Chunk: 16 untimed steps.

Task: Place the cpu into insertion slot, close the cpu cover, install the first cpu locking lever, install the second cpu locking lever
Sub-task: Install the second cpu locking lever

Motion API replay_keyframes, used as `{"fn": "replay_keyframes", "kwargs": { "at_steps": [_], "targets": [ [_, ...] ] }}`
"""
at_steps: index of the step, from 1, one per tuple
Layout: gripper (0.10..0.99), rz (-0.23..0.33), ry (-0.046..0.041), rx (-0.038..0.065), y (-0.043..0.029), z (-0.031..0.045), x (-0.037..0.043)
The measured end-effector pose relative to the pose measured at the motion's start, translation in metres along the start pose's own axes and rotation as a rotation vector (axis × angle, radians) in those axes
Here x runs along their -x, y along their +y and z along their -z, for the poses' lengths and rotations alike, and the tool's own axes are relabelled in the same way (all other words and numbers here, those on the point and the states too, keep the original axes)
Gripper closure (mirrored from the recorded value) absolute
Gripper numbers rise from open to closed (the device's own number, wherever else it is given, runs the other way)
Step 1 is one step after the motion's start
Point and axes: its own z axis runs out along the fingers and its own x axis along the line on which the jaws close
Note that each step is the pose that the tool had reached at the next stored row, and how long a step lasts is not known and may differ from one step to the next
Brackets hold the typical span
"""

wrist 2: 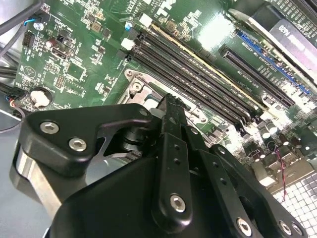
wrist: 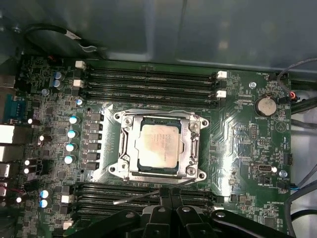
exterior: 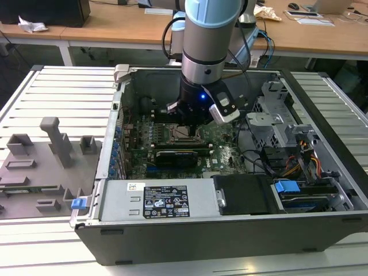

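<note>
End effector (wrist: 167, 198) poised above cpu (wrist: 158, 145) (cpu cover (wrist: 190, 141) seemingly closed).

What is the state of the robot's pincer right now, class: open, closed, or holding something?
Pincer: closed, black fingers pressed together with nothing visibly between them, poised beside the thin grey metal locking lever at the socket edge.

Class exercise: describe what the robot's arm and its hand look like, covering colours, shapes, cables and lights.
The arm is a silver-grey metal cylinder with a pale blue joint cap on top and black cables looping beside it. Its wrist is black with a small blue light and a white camera block. The hand is matte black, with linked bars and silver screw heads.
</note>
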Motion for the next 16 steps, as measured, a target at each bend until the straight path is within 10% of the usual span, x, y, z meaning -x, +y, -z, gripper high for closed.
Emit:
{"fn": "replay_keyframes", "kwargs": {
  "at_steps": [16],
  "targets": [
    [0.98, 0.0, 0.0, 0.0, -0.0001, -0.0002, -0.0038]
  ]
}}
